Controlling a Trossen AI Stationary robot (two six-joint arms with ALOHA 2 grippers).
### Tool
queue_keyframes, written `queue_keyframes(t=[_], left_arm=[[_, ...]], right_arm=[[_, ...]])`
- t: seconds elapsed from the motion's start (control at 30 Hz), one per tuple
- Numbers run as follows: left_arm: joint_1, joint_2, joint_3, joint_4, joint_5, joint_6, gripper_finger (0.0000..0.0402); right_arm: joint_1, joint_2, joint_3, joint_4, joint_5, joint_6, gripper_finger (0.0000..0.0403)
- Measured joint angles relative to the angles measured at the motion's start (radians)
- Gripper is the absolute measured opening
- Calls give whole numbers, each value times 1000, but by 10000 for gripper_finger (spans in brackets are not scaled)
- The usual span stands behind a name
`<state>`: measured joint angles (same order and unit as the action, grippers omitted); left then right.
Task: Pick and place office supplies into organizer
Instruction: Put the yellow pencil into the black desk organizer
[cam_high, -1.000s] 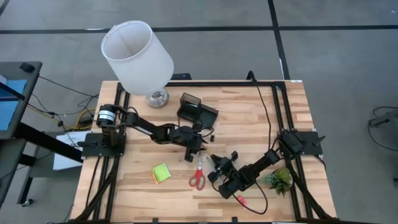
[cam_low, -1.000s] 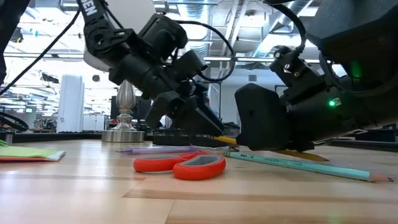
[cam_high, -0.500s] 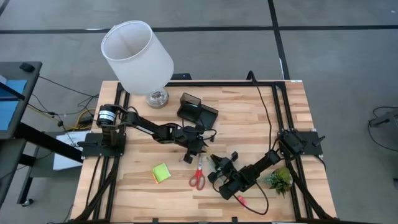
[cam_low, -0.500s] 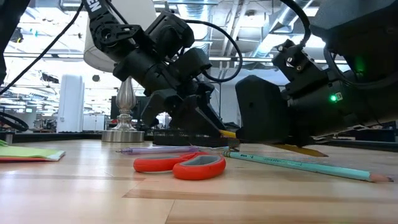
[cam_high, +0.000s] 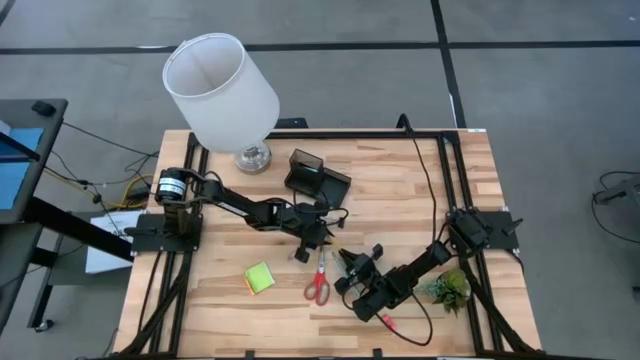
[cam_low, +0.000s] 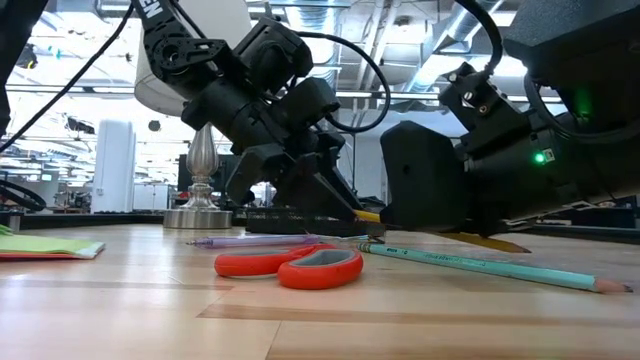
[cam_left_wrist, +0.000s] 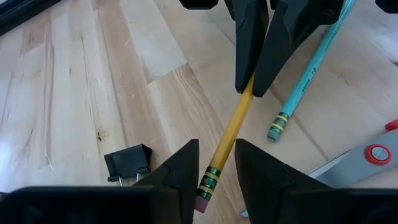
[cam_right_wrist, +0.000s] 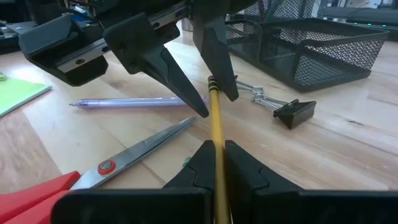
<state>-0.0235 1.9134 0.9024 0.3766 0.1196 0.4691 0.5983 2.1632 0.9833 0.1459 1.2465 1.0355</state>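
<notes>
The left gripper (cam_high: 312, 240), near the middle of the worktop, has its fingers standing apart on either side of the eraser end of a yellow pencil (cam_left_wrist: 230, 134). A narrow gap shows on each side, so it is not gripping. The step in hand looks like a handover of that pencil from one arm to the other.

To do it well, the left fingers should shut squarely on the painted shaft just above the metal band, not on the eraser, where the hold would be soft. The pencil should sit centred between the pads so it does not twist as they meet. The other arm should let go only once this hold is firm. A black binder clip (cam_left_wrist: 129, 163) lies on the wood just beside the left fingers and is best left alone.

The pencil is a slim yellow shaft with a green-and-dark band and a pink eraser, bridging the two grippers. A teal pencil (cam_left_wrist: 311, 68) and the red-handled scissors (cam_high: 318, 283) lie close by, toward the front edge.

The right gripper (cam_high: 347, 260), right of centre and nearer the front edge, is clamped on the far part of the yellow pencil.

The organizer (cam_high: 316, 177) stands toward the back edge, near the left arm, so the carry from here should be short.
</notes>
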Motion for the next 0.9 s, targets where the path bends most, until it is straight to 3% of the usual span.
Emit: queue_keyframes(t=[0.63,0.9], left_arm=[[-20,-1,-1,-35,-1,86,73],[-21,0,-2,-35,-3,77,73]], right_arm=[[-35,-1,50,135,-3,-300,9],[-47,-1,54,115,-40,-280,9]])
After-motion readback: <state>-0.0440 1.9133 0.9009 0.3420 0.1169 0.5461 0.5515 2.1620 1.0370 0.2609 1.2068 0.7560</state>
